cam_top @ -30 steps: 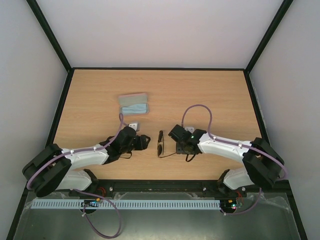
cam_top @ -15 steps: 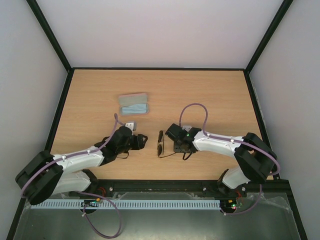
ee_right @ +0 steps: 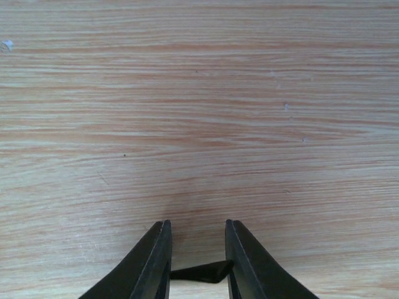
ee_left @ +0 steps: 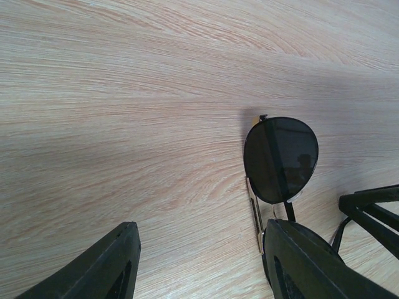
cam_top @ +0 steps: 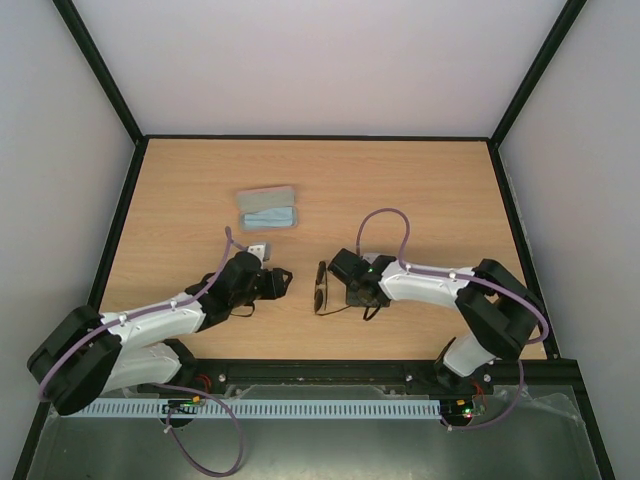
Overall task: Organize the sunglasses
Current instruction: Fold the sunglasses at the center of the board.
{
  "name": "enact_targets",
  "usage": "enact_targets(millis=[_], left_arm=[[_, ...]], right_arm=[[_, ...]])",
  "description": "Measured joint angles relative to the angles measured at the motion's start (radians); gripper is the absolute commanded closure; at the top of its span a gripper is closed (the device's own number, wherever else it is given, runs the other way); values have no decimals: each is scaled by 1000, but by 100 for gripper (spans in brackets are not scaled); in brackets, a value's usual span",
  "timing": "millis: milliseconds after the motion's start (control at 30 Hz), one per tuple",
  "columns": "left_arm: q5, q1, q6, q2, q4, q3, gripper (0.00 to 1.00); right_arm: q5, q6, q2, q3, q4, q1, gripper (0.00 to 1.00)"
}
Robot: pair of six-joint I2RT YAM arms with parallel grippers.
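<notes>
So, the sunglasses [cam_top: 322, 287] lie on the wooden table [cam_top: 420, 190], between the two grippers and close to both.

Evidently the left gripper [cam_top: 283, 283] is spread wide: in its wrist view the two dark fingers [ee_left: 93, 268] stand far apart above the wood, and one round dark lens [ee_left: 280, 159] shows whole just beyond the right-hand finger, which covers part of the second lens. The right gripper [cam_top: 338, 290] has its fingers [ee_right: 156, 261] near together with a narrow gap; a thin dark piece [ee_right: 199, 272] lies across that gap and reaches both, but if they really pinch it I cannot tell. Farther back on the left lie a light blue cloth [cam_top: 270, 218] and, touching it, an oblong case [cam_top: 267, 195].
</notes>
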Motion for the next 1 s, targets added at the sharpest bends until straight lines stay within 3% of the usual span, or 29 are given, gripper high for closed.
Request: enact_targets(millis=[433, 633, 833, 1000], left_arm=[[19, 2, 1, -7, -12, -2, 46], [40, 2, -7, -27, -6, -48, 47], [55, -8, -19, -206, -93, -77, 53], [55, -89, -57, -315, -143, -85, 61]], right_arm=[[60, -27, 59, 92, -19, 0, 98], [80, -42, 74, 136, -27, 0, 99], [82, -43, 74, 130, -25, -6, 99], [80, -48, 74, 105, -23, -35, 99]])
